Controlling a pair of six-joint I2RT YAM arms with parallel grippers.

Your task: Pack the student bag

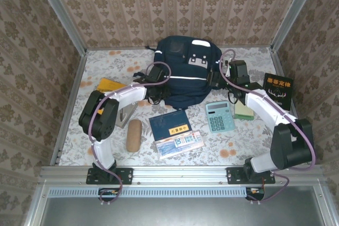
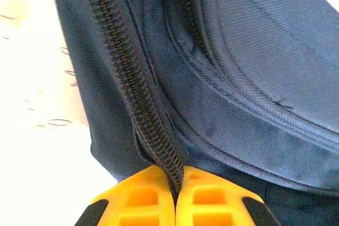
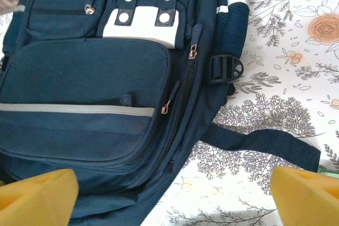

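The left claw (image 2: 175, 197) is clenched, its two moulded yellow tips pressed together on the black coil zip (image 2: 130, 78) that runs along the edge of the backpack (image 2: 254, 67). The left arm reaches forward with its elbow bent and its wrist turned in against the backpack's left side. The right claw (image 3: 172, 191) is released, with its blunt yellow fingers (image 3: 37, 194) spread wide. It is held up at the backpack's right side, and the right arm bends inward from its base. The backpack lies face up at the middle of the far half of the bench (image 1: 106, 62), between the two claws. It is ribbed navy weave with a thin pale stripe, a white patch with round studs, small metal zip pulls, a black plastic buckle and a flat webbing strap trailing over the flowered cover. Nearer the arms lie a teal calculator (image 1: 219, 116), a blue book (image 1: 170, 125), a black book (image 1: 277, 89) and a tan, round-ended roll (image 1: 134, 134).
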